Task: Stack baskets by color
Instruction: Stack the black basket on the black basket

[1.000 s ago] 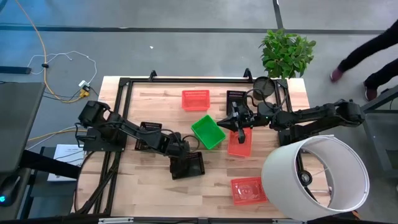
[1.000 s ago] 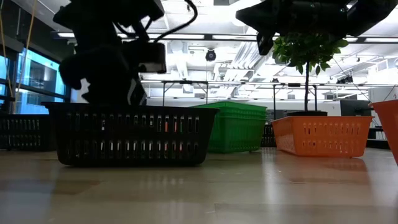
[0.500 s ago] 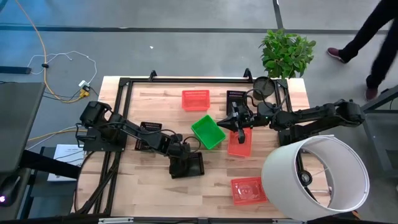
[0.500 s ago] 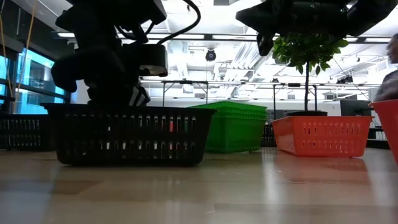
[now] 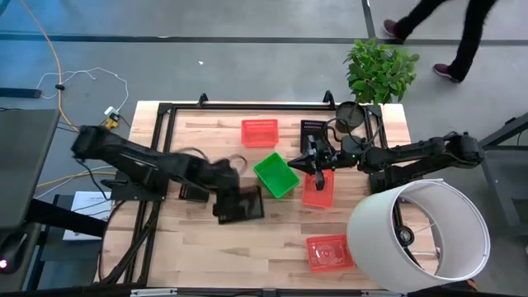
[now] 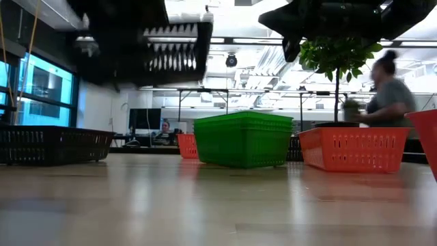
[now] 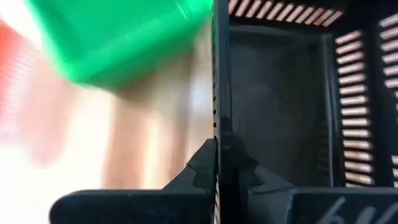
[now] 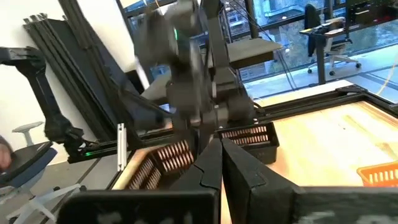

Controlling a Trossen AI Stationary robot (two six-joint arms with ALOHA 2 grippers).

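Left wrist view shows the left gripper (image 7: 217, 163) clamped on one wall of a black basket (image 7: 292, 99), a finger on either side of the slotted wall, the basket's hollow reaching away beyond the fingertips. Past that same wall lies a green basket (image 7: 118, 37), blurred, on bare wood.

From above, the left gripper (image 5: 224, 198) holds the black basket (image 5: 241, 205) just left of the green basket (image 5: 275, 174); the low view shows it (image 6: 174, 51) lifted clear of the table (image 6: 218, 205). Behind the gripper, toward the left arm's base, a second black basket (image 5: 195, 191) sits on the wood, mostly hidden under the arm.

The right gripper (image 5: 319, 172) hangs above a red basket (image 5: 317, 191), just right of the green one. Its fingers are pressed together with nothing between them (the right wrist view looks straight down their closed tips (image 8: 214, 163)). Another red basket (image 5: 328, 252) lies nearer the table's front edge, below this gripper, beside a white lampshade (image 5: 417, 235). Beyond the gripper, toward the far edge, stand a third red basket (image 5: 259, 132) and one more black basket (image 5: 313, 129), partly under the arm.

Farther off, a plant (image 5: 380, 71) stands on the table's far right corner, and past the table a person (image 5: 445, 33) walks by.
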